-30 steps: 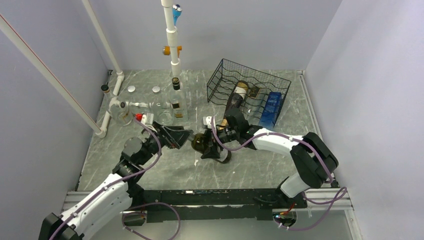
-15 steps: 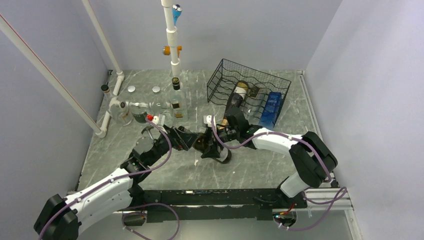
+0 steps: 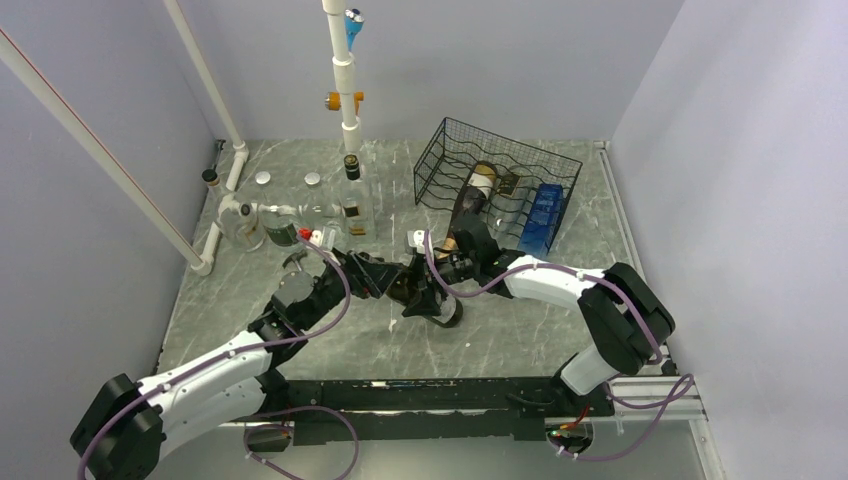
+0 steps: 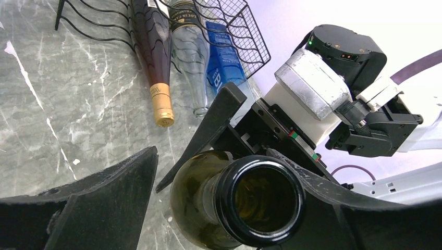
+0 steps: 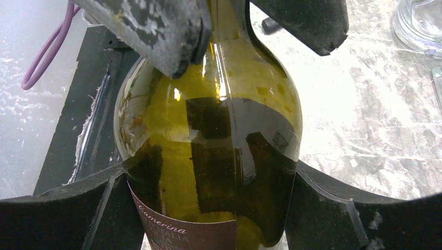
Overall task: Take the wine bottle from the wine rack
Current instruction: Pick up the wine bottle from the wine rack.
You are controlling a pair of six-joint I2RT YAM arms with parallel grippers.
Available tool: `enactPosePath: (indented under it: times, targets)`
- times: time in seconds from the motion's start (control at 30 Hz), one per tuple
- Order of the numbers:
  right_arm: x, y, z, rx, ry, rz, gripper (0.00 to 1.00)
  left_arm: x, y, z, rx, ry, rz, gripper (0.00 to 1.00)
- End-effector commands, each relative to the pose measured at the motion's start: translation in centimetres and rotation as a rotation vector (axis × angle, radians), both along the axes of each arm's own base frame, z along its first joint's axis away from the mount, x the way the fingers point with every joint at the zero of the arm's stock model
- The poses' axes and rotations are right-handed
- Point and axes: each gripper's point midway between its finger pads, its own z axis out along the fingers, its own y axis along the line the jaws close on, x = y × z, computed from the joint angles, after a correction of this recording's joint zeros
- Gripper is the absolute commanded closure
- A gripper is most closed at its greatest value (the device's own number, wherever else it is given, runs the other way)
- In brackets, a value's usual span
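The wine bottle is being held well clear of the wine rack, out over the middle of the table, so the pulling-out part looks done to me. The right gripper is clasping its green body. The left gripper is straddling the neck with its jaws apart, one finger touching glass and the other standing off. I reckon a handover or a set-down is what is remaining. Other bottles are lying in the rack.

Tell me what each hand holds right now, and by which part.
The right hand grips the green wine bottle by its body, below the shoulder. The left hand brackets the bottle's neck, its jaws not closed on it.
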Motion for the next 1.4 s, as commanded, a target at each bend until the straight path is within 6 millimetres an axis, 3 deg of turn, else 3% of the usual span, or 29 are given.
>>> enactPosePath:
  times: [0.0, 0.1, 0.17, 0.33, 0.47, 0.87, 1.17, 1.37]
  targets:
    - [0.5, 1.0, 2.6, 0.097, -0.059, 0.042, 0.95, 0.4, -0.5, 2.9, -0.059, -0.071, 0.005, 0.21]
    - [0.5, 1.0, 2.6, 0.095, -0.058, 0.043, 0.95, 0.3, -0.6, 2.8, -0.056, -0.074, 0.0, 0.25]
    - [0.5, 1.0, 2.6, 0.095, -0.057, 0.043, 0.94, 0.3, -0.7, 2.9, -0.05, -0.08, -0.001, 0.35]
    - [0.4, 1.0, 2.3, 0.087, -0.048, 0.052, 0.9, 0.2, -1.1, 3.0, -0.034, -0.087, -0.024, 0.99]
    - [0.1, 0.9, 2.1, 0.082, -0.041, 0.071, 0.72, 0.2, -1.2, 3.3, -0.028, -0.086, -0.026, 1.0]
    - [-0.3, 0.8, 2.9, 0.065, -0.005, 0.092, 0.03, 0.3, 1.1, 4.9, 0.065, -0.12, 0.055, 1.0]
    - [-1.4, -0.7, 4.5, 0.089, -0.03, 0.195, 0.0, 0.3, 2.9, 7.1, 0.134, -0.169, 0.116, 1.0]
    - [-1.1, -2.2, 5.8, 0.1, -0.107, 0.22, 0.0, 0.3, 3.9, 8.3, 0.199, -0.185, 0.146, 1.0]
